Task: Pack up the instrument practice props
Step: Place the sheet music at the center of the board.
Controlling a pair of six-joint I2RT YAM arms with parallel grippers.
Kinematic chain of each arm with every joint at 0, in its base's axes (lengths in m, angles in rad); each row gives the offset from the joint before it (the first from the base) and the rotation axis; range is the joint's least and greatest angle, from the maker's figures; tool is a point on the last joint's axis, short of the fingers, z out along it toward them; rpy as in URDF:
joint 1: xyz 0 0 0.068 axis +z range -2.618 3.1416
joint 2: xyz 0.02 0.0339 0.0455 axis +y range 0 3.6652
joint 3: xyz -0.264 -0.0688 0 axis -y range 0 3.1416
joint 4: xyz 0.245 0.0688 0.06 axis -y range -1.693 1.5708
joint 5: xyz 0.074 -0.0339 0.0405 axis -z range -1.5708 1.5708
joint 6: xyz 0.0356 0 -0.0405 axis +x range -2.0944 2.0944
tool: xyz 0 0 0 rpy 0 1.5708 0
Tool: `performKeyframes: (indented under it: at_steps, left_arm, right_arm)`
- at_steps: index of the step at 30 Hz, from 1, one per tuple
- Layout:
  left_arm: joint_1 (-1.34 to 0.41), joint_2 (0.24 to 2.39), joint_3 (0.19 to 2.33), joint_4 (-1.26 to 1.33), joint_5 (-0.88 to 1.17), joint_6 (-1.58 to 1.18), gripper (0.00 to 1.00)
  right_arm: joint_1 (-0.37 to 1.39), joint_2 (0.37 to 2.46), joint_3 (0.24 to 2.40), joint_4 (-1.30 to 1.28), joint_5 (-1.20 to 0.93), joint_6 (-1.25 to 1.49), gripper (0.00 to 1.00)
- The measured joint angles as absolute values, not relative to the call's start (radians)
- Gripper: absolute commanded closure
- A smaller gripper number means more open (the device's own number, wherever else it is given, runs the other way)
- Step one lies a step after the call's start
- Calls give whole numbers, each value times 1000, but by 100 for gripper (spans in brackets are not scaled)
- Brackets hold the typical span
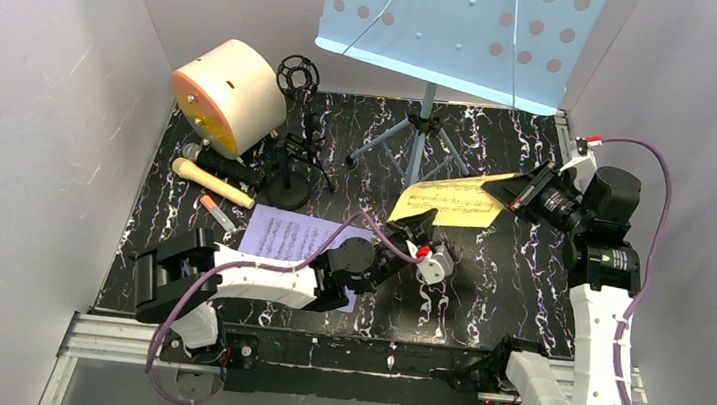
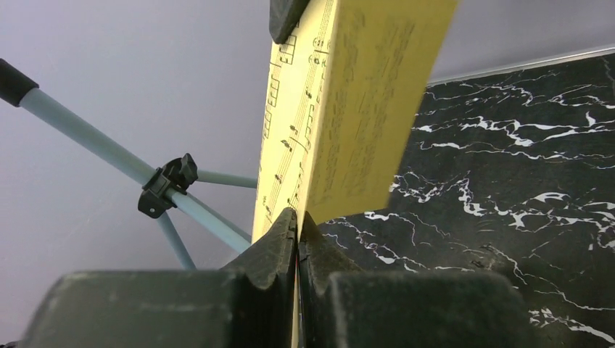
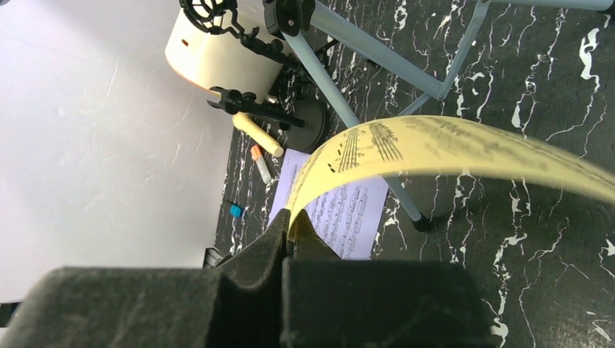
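Observation:
The yellow score sheet (image 1: pixel 450 204) hangs above the marbled tabletop, held at both ends. My left gripper (image 1: pixel 424 228) is shut on its near left corner, and my right gripper (image 1: pixel 516 194) is shut on its right edge. In the left wrist view the yellow score sheet (image 2: pixel 348 109) rises edge-on from my left gripper (image 2: pixel 297 217). In the right wrist view the sheet (image 3: pixel 435 145) arches away from my right gripper (image 3: pixel 292 221). The lavender score sheet (image 1: pixel 281 233) lies flat under my left arm. The blue perforated music rack (image 1: pixel 454 22) stands on its tripod (image 1: pixel 419 139) at the back.
A big cream cylinder (image 1: pixel 228 93) with an orange face lies at the back left. Beside it are a cream microphone (image 1: pixel 211 183), a dark silver-headed microphone (image 1: pixel 213 160), a round-base mic pole (image 1: pixel 288 185) and a small orange-tipped tube (image 1: pixel 218 213). White walls enclose the table.

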State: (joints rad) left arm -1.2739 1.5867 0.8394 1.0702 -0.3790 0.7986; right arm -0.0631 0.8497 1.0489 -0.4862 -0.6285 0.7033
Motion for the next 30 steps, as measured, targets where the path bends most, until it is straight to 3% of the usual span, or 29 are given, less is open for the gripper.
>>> performKeyframes:
  at_steps: [2, 8, 10, 20, 30]
  left_arm:
    - [-1282, 1564, 824, 1066, -387, 796, 100]
    - [-1298, 1418, 813, 881, -460, 730, 100]
    - [-1298, 1364, 844, 753, -499, 685, 100]
    - [-1298, 1213, 1102, 31, -657, 423, 100]
    - [-1280, 1187, 1300, -607, -855, 172, 100]
  right_arm:
    - [-63, 852, 1049, -487, -633, 702, 72]
    - [-59, 865, 1049, -482, -640, 685, 37]
    - [-59, 869, 1049, -479, -639, 675, 29]
    - [-59, 892, 1049, -468, -658, 614, 13]
    - [-59, 933, 1011, -453, -658, 550, 7]
